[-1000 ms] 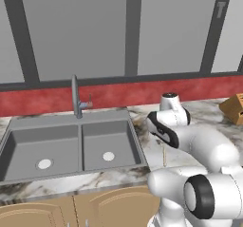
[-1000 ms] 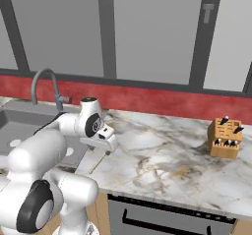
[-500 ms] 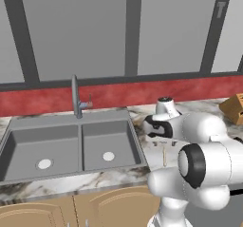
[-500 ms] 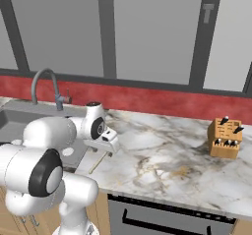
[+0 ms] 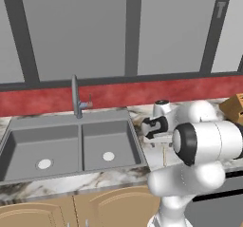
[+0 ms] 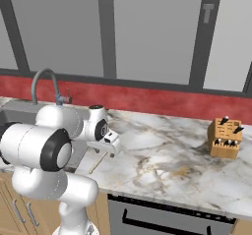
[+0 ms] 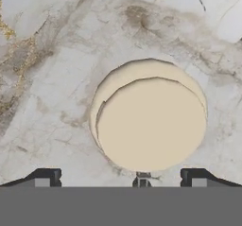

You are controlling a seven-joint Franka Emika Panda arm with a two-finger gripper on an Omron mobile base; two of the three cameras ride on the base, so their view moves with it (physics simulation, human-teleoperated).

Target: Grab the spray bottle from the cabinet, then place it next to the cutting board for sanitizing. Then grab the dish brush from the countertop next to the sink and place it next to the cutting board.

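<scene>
Second half under way: wide-open, empty two-finger gripper (image 7: 120, 175) poised above slim pale tan wooden dish brush (image 6: 97, 162) right of grey metal sink (image 5: 71, 145); grasp and carry remaining.

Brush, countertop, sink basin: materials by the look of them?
Dish brush: likely unfinished wood, with a pale tan, matte handle and a round tan head. Countertop: polished marble look, white-grey with brown veins. Sink: probably brushed metal, uniform grey, little shine.

the dish brush (image 6: 96, 163) lies on the countertop (image 6: 162, 165) just right of the sink (image 5: 71, 143).
</scene>
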